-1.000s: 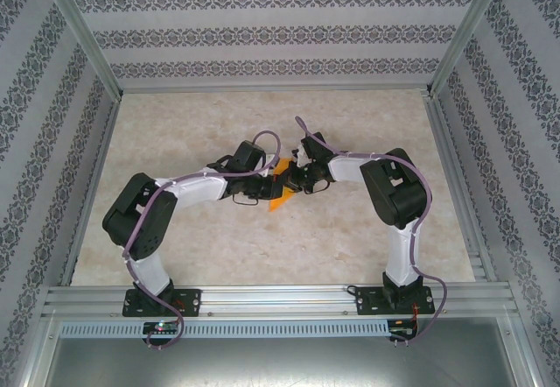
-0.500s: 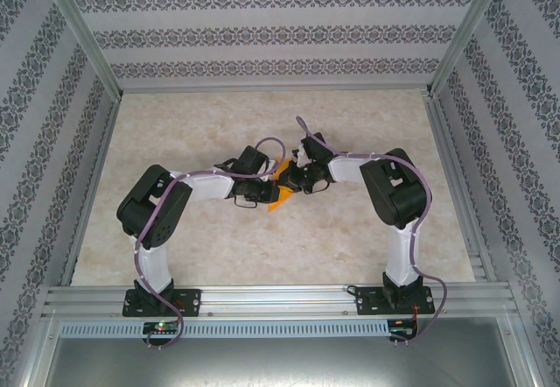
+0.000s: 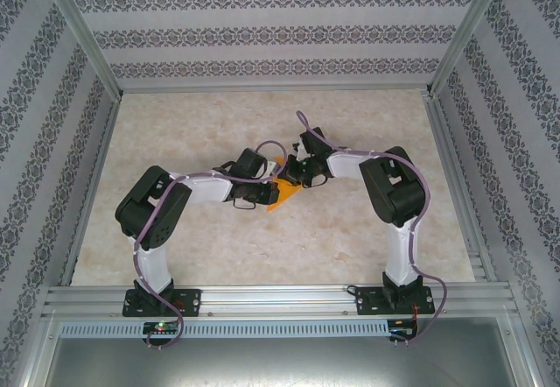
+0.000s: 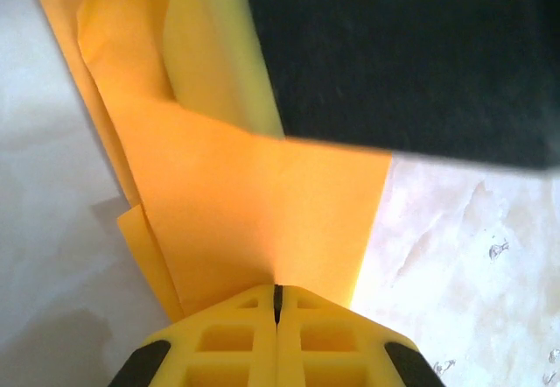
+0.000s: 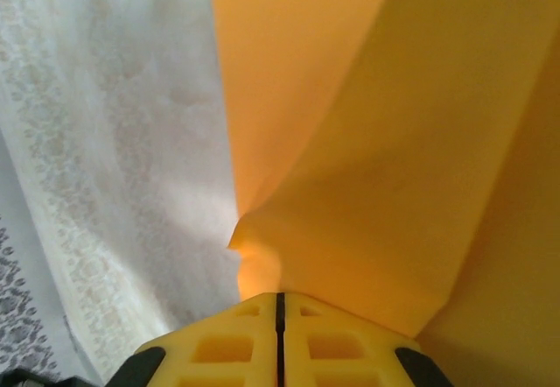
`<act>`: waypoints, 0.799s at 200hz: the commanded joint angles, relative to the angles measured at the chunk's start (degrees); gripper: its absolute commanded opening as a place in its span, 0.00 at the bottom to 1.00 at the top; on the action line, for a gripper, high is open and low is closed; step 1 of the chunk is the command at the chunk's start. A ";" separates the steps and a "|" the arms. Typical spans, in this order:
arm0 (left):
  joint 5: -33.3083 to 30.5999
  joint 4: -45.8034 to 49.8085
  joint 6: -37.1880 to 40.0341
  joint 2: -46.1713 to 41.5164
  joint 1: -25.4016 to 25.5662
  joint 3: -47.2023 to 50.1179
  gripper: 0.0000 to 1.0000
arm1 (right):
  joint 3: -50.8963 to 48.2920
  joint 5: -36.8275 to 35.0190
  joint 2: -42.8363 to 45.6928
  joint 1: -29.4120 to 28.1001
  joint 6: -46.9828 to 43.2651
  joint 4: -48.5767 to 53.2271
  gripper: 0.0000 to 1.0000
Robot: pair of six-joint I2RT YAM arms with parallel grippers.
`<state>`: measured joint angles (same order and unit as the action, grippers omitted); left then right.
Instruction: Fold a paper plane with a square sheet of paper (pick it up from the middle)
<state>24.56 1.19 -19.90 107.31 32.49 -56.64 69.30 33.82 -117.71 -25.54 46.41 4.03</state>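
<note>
Where the top camera looks down on the counter (image 3: 367, 229), you will find the orange sheet of paper (image 3: 282, 197) near the middle. It is caught between the left hand (image 3: 265, 192) and the right hand (image 3: 291, 177), which meet nose to nose over it. I judge both grip it so a crease can be worked between two fixed points; the folding looks only part done. No lettering is legible on the arms or the patterned walls (image 3: 262, 32).

In the left wrist view, the left hand (image 4: 276, 295) is clamped tight, its yellow fingers (image 4: 227, 334) pressed together with the sheet's near edge pinched in the seam. The sheet lies in overlapping layers. A dark shape (image 4: 402, 54), probably the other arm, covers its far part. Whether it rests on the counter, you cannot tell.

In the right wrist view, the right hand (image 5: 280, 304) is likewise closed on the sheet, which puckers at the pinch and rises in a broad fold. The paper is plain: no print, no label.
</note>
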 commanded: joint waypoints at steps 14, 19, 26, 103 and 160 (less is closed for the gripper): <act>-2.96 8.85 2.02 2.95 -0.85 5.05 0.00 | 4.73 -4.71 -3.72 2.18 -4.30 7.28 0.08; -2.78 8.88 2.06 2.74 -0.85 5.42 0.00 | 5.00 -4.99 -4.12 2.52 -4.63 7.71 0.08; -2.51 8.81 2.05 2.48 -0.85 5.85 0.00 | 5.20 -5.54 -4.44 3.00 -4.96 8.24 0.08; 0.07 8.47 2.08 1.33 -0.94 10.87 0.00 | 7.62 -6.86 -5.59 7.24 -3.88 5.70 0.08; 1.10 9.06 2.15 1.00 -1.02 11.33 0.00 | 12.73 -7.30 -8.48 9.10 -3.43 7.16 0.09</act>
<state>25.67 -7.14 -19.00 105.27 32.05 -50.09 79.33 33.26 -123.42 -18.35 43.16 10.85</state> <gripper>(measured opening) 0.061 0.086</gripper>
